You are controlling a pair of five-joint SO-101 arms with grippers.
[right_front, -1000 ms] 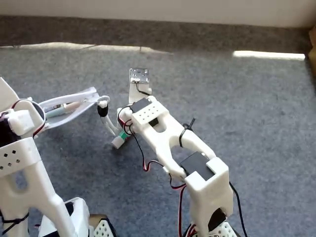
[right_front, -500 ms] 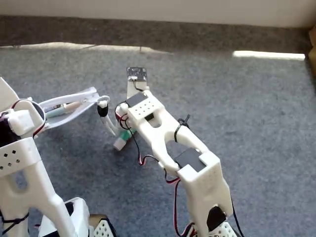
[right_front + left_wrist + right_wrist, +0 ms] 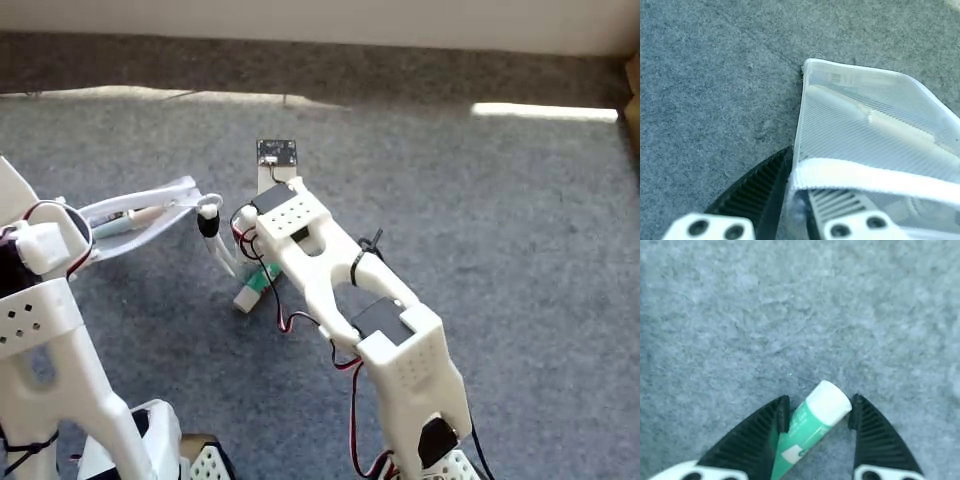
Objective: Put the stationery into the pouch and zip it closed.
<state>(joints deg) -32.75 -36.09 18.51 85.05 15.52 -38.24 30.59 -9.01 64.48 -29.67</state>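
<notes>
Glue stick (image 3: 251,288), green with a white cap, lies tilted on the grey carpeted surface (image 3: 500,260) just left of the high view's centre. Its near end is on the pile and its far end is under the right gripper (image 3: 820,401). In the right wrist view the stick sits slantwise at the bottom centre, cap pointing away, and the gripper is part open around it. One black finger (image 3: 757,432) is beside the green body, and the other is beside the white cap. The right arm (image 3: 345,285) runs from the bottom right of the high view up to that spot, with red and black wires looping off its side. The left arm (image 3: 45,340) stands in the lower left corner. Just beyond the stick, a slim white item with a black end (image 3: 220,250) slants up toward the pouch (image 3: 145,212); it looks pen-like, though I cannot tell for sure. The pouch is white mesh and stretches across the left middle of the high view. It is held by the left gripper (image 3: 796,174), which is clamped on its white rim band near the bottom of the left wrist view. Pale long shapes show through the mesh, but I cannot tell what they are. Farthest off, a sunlit patch (image 3: 545,111) lies at the upper right.
</notes>
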